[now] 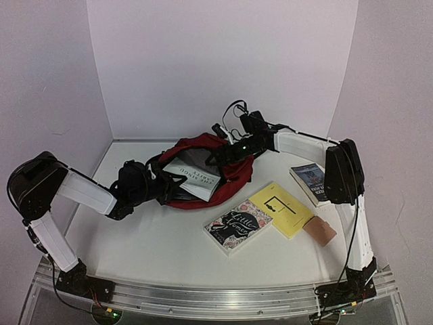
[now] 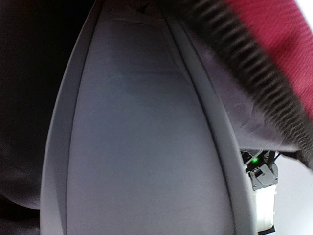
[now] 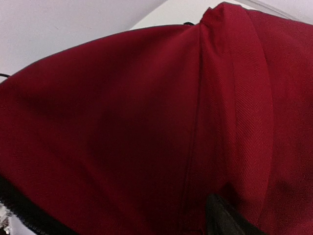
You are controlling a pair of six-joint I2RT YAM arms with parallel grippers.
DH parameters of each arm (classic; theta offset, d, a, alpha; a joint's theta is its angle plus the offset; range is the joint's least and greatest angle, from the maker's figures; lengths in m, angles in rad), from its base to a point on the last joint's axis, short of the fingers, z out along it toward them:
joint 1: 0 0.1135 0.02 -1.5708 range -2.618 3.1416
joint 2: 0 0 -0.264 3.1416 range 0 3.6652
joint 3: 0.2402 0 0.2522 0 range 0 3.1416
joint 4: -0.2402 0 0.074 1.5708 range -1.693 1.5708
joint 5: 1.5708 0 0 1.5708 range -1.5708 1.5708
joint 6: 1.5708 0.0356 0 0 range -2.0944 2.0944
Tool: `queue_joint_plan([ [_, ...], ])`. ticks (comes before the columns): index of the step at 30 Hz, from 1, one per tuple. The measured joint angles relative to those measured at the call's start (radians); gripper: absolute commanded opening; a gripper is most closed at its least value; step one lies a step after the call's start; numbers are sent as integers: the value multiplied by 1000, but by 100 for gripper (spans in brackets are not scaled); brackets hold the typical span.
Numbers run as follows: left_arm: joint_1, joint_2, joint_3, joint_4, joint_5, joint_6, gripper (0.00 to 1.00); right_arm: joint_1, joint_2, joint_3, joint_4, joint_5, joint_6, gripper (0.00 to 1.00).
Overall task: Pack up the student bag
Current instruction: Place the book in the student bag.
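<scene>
Red cloth of the student bag (image 3: 122,122) fills the right wrist view. The bag is laid open on the bench (image 1: 155,237), a white book (image 1: 196,177) held in its mouth. The left tool (image 1: 152,184) and right tool (image 1: 235,150) are set at its edges; whether either is spread or pinching cannot be told.

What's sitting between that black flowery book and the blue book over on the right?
A yellow book lies on the table between the black flowery book and the blue book. Only the top external view shows it.
</scene>
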Motion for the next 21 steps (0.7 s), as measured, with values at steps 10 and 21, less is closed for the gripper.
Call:
queue_joint_plan([
  [10, 0, -1, 40, -62, 11, 26, 0, 39, -12, 164, -129, 258, -110, 98],
  [21, 4, 60, 58, -8, 57, 11, 0, 202, -2, 291, -165, 430, -199, 4],
])
